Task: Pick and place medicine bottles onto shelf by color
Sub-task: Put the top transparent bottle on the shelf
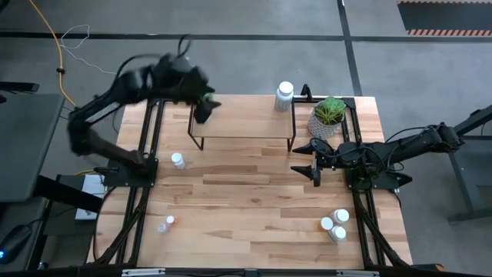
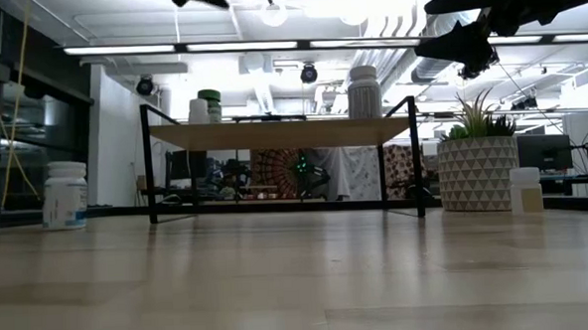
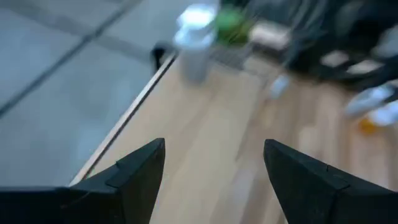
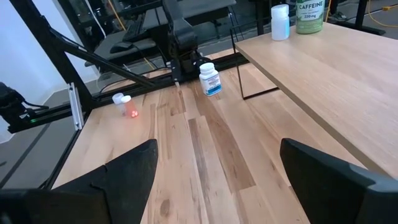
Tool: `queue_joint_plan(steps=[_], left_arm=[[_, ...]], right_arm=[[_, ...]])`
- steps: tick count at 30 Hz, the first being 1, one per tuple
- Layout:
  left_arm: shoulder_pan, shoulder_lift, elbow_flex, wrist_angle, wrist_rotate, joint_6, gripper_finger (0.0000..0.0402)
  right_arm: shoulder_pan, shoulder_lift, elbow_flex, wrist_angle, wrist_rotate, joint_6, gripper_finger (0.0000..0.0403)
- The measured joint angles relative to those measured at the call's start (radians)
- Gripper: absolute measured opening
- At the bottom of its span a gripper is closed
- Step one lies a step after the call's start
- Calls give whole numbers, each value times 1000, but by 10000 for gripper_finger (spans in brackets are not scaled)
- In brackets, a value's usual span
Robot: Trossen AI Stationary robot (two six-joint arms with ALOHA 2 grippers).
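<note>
Light-wood shelf [image 1: 242, 123], thin black legs; cylindrical bottles [image 1: 284, 96].

We read one label: "CAFFEINE" on the green-labelled bottle [image 4: 309, 16] standing on the shelf [image 4: 329, 74], seen from the right wrist view. The white bottle [image 4: 210, 79] on the table has a blue-printed label, too small to read. Nothing else legible.

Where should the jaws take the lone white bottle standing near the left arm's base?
Grip the white bottle around its body just under the cap, coming straight down. It stands upright and alone on the table, so both sides are free for the jaws.
</note>
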Motion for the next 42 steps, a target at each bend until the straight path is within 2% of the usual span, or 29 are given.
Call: queue_joint_plan(steps=[6, 10, 13, 16, 20, 27, 32, 35, 39, 42], left_arm=[[-191, -331, -562, 552, -11, -49, 264], [-326, -485, -897, 919, -17, -58, 264], [-414, -556, -1089, 1162, -58, -46, 264], [-478, -590, -1217, 1305, -132, -38, 264], [-520, -608, -1290, 1363, -195, -30, 263], [-529, -610, -1296, 1365, -170, -31, 263], [-529, -610, -1296, 1365, -169, -31, 263], [-529, -610, -1296, 1364, -168, -30, 263], [-529, -610, -1296, 1363, -168, -30, 263], [-529, -610, -1296, 1363, -168, -30, 263]], right_arm=[[0, 0, 0, 0, 0, 0, 330], [0, 0, 0, 0, 0, 2, 330], [0, 0, 0, 0, 0, 4, 330], [0, 0, 0, 0, 0, 7, 330], [0, 0, 0, 0, 2, 8, 330], [0, 0, 0, 0, 6, 15, 330], [-8, 0, 32, -51, 5, 157, 330], [-8, 4, 136, -287, 21, 261, 330], [-6, 55, 309, -728, 117, 442, 330], [-6, 118, 379, -1023, 134, 616, 330]])
